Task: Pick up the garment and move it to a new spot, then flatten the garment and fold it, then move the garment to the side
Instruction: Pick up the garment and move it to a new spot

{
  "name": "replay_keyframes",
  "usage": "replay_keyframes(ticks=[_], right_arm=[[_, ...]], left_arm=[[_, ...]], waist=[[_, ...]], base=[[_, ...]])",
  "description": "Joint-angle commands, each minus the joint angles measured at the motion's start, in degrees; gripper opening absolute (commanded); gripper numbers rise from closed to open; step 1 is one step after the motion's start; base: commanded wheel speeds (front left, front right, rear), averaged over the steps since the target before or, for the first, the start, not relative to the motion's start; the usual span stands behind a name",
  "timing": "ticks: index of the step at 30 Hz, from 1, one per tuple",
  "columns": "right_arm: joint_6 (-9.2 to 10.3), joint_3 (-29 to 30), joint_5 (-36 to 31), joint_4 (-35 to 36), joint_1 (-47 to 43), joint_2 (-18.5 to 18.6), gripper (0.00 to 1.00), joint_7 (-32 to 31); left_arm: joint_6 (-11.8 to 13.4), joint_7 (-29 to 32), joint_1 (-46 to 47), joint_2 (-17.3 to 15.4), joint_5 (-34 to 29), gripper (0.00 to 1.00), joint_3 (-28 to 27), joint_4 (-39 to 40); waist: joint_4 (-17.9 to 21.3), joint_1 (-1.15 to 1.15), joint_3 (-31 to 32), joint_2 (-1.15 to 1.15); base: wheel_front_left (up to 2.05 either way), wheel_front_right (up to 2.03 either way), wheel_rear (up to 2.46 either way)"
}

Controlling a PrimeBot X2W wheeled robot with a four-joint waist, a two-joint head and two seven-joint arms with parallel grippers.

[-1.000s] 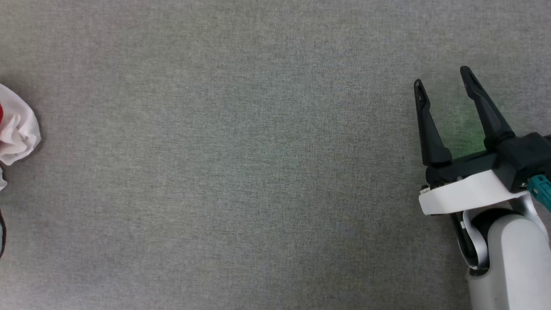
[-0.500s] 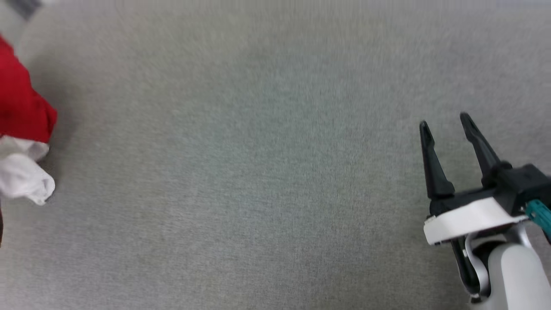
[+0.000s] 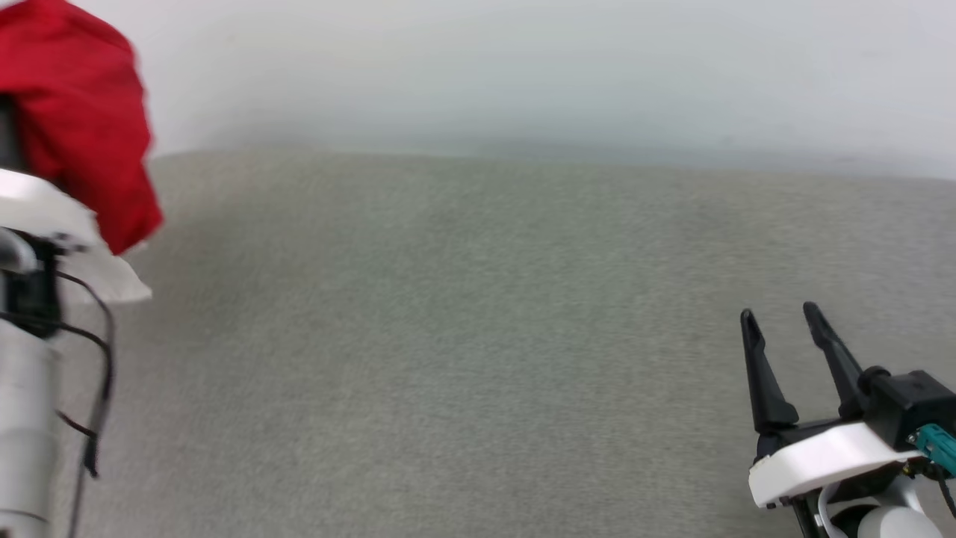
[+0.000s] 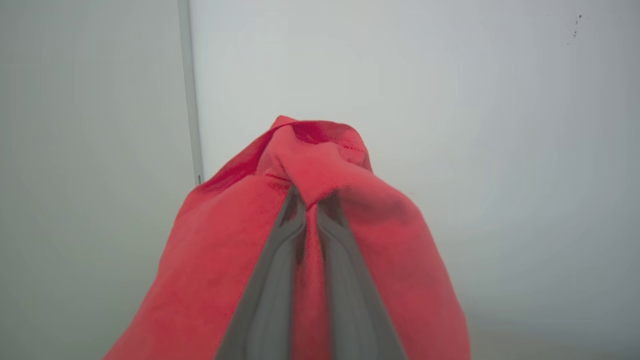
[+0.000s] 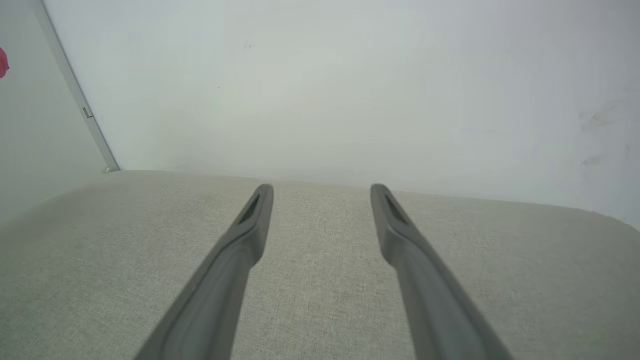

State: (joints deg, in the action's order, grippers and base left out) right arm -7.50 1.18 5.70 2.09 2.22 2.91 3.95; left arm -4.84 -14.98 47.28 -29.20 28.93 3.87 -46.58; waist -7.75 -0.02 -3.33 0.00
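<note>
Left wrist view: my left claw [image 4: 309, 207] is clamped on the garment [image 4: 320, 160]. The two dark fingers [image 4: 265, 300] run nearly parallel, with a fold of red cloth pinched between them. A knot of the same cloth bunches over the fingertips and hides them. More red fabric drapes down both sides of the claw, against a pale wall [image 4: 500, 125] and a thin vertical corner strip [image 4: 189, 90].

From the head view, the garment [image 3: 82, 127] hangs as a blurred red mass at the far left edge of the grey fabric surface [image 3: 448, 336], partly in front of the wall [image 3: 523, 67] behind that surface. My left forearm [image 3: 26, 418], with a loose black cable, stands at the surface's left side just below the cloth. Whether the garment's lower end touches the surface, I cannot tell.

My right claw [image 3: 779, 312] sits over the near right corner of the same surface, well apart from the garment. Its fingers are spread wide, with nothing between them. The right wrist view confirms it: the claw [image 5: 322, 190] gapes over bare grey weave [image 5: 320, 280], pointing toward the surface's far edge where it meets the wall [image 5: 350, 90]. A sliver of red [image 5: 3, 64] shows beyond the surface's left end.
</note>
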Motion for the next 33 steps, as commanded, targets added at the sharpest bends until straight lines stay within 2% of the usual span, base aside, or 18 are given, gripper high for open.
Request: replay_keyframes(ticks=[1,9,14,18,25,32,33], right_arm=[[0.02,0.08,0.56,0.27,-1.05,-0.01,1.0,-0.23],[0.02,0.05,0.84,1.74,-2.23,-0.03,1.0,-1.27],[0.02,-0.61,1.09,2.4,-0.95,-0.04,1.0,-1.34],[0.02,-0.87,1.02,2.98,0.29,-0.02,1.0,-1.07],[0.02,-1.39,2.01,2.71,2.17,-0.02,1.0,0.27],[0.02,-0.68,1.94,1.86,3.0,-0.02,1.0,1.38],[0.03,-0.61,1.84,1.68,3.15,-0.02,1.0,1.51]], left_arm=[[0.54,-0.26,-1.63,1.79,-0.3,0.0,-0.02,1.78],[3.12,1.38,-10.56,11.87,-1.32,0.0,4.96,17.51],[3.19,2.67,-15.52,17.08,-0.19,0.0,8.33,27.59],[2.24,4.07,-18.25,20.02,-0.61,0.0,12.64,31.98],[0.28,5.8,-23.33,21.84,-2.25,0.0,20.04,31.42],[-1.31,6.62,-26.45,21.21,-3.66,0.0,25.89,28.35],[-1.6,6.44,-26.62,21.39,-3.36,0.27,26.64,28.3]], waist=[[2.63,0.02,2.6,0.0],[8.66,0.02,2.86,0.0],[12.78,0.02,0.26,0.0],[15.26,0.02,-3.32,0.0],[17.98,0.02,-9.08,0.0],[16.71,0.02,-11.19,0.0],[16.32,0.02,-11.0,0.0]], base=[[0.0,0.0,0.0],[0.0,0.0,0.0],[0.0,0.0,0.0],[0.0,0.0,0.0],[0.0,0.0,0.0],[0.0,0.0,0.0],[0.0,0.0,0.0]])
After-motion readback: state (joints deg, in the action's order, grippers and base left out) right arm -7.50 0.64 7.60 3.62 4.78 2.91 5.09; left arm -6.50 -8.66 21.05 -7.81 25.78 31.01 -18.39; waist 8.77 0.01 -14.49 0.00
